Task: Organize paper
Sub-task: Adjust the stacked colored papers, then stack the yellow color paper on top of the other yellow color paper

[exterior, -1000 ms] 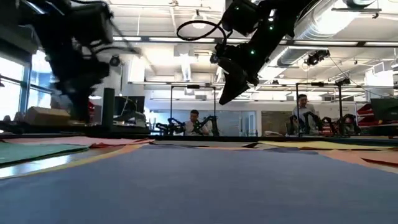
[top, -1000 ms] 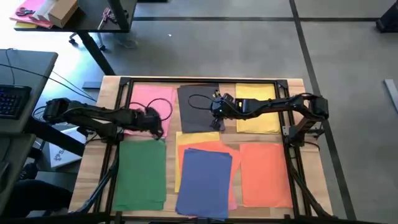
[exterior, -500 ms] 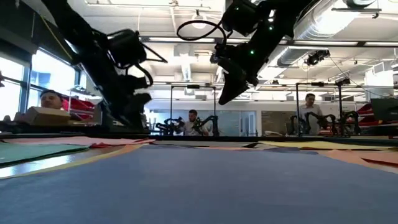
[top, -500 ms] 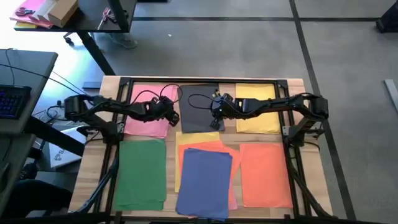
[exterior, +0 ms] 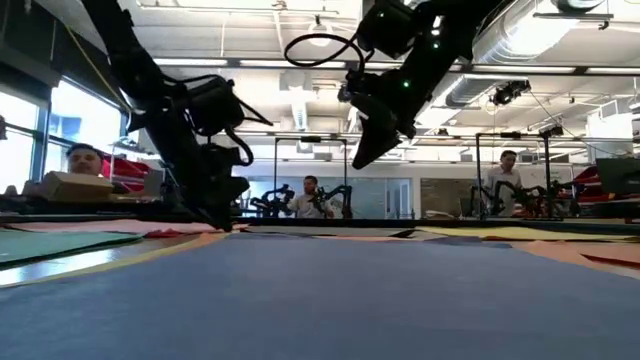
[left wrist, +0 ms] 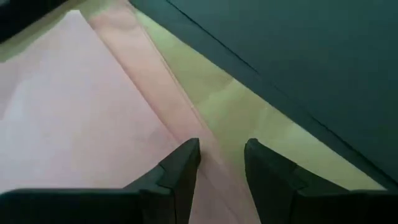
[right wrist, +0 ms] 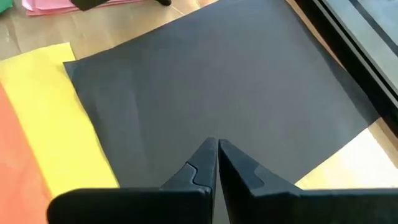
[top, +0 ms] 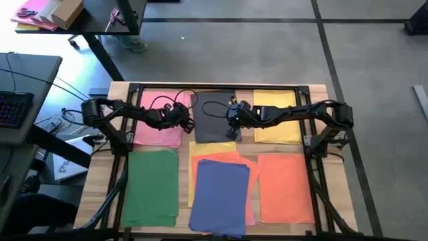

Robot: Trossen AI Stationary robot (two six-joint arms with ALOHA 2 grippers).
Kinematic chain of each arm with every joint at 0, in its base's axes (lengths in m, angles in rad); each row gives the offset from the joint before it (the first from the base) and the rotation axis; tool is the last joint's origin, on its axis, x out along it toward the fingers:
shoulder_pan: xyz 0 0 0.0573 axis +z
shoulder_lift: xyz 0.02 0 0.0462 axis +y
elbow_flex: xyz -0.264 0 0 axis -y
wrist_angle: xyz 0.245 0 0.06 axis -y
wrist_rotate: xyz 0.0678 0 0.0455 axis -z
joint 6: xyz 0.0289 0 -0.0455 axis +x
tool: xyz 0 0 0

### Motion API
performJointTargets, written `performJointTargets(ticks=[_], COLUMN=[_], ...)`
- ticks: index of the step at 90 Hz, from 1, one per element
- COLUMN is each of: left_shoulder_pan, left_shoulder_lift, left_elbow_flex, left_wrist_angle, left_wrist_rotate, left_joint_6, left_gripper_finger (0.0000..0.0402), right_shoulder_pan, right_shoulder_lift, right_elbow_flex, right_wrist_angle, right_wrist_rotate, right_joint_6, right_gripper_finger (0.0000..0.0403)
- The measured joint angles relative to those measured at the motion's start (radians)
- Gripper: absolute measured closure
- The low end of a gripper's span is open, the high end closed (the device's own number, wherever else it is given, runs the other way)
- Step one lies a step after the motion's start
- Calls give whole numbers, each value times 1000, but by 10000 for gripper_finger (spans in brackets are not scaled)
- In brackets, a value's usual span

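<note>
Nearest me on the table (top: 319, 90) are the blue sheet (top: 221, 194), lying on top of a yellow (top: 192, 171) and an orange one in the centre pile, w/ the green sheet (top: 152, 187) on one side and the orange sheet (top: 286, 187) on the other, each flat on its own. My read: the centre pile is the mixed paper still to be sorted, and the sheets around it are the piles for each colour.

Further back, the row of three: pink sheet (top: 160, 120), dark grey sheet (top: 212, 117), and a second yellow sheet (top: 277, 117).

Left gripper (left wrist: 222, 165) sits low at the pink sheet's edge nearest the grey, fingers a little apart w/ nothing between them. I've got it there bc that edge is the easiest place to pinch a thin sheet; a strip of bare wood shows between pink and grey, so it shouldn't drag the neighbour.

Right gripper (right wrist: 217, 155) hangs above the dark grey sheet's near edge, fingers pressed together, holding nothing. It's raised off the paper in the low view, prob parked out of the left arm's way.

Beyond the table: a side desk w/ a cardboard box (top: 65, 11), and ppl in the room behind.
</note>
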Motion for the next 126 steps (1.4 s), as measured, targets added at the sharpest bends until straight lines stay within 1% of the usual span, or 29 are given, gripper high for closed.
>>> performJointTargets(ticks=[18,32,44,52,56,63,72,76,88,95,105,116,121,126], left_shoulder_pan=[10,10,10,9,9,9,-4,-16,-56,-77,-97,-117,-129,-151], left_shoulder_lift=[-35,-73,-144,-215,-258,-338,-452,-501,-625,-678,-727,-756,-768,-783], left_elbow_flex=[-4,-5,-5,-17,-33,-73,-130,-153,-215,-233,-251,-254,-254,-254], left_wrist_angle=[-20,-16,-14,-8,-3,19,51,68,166,213,252,265,267,267], left_wrist_rotate=[-28,-26,9,17,17,10,-5,-12,-13,-12,-9,-8,-9,-8], left_joint_6=[7,7,19,33,37,37,53,71,136,173,197,204,204,219], left_gripper_finger=[287,287,287,287,287,287,287,287,287,287,287,287,287,287], right_shoulder_pan=[0,-31,-78,-117,-140,-179,-210,-214,-206,-205,-206,-200,-185,-158], right_shoulder_lift=[0,-5,-13,-13,-19,-52,-136,-179,-319,-394,-467,-495,-495,-495], right_elbow_flex=[0,40,102,132,143,156,159,159,159,160,161,160,148,123], right_wrist_angle=[-1,-2,-9,-19,-18,-17,-13,-14,-3,-3,-4,-9,-5,2], right_wrist_rotate=[2,78,38,7,11,61,166,229,466,554,571,577,553,501], right_joint_6=[1,54,-1,-29,-43,-53,-61,-75,-122,-135,-147,-160,-186,-215], right_gripper_finger=[403,403,403,403,403,403,403,403,403,403,403,403,403,403])
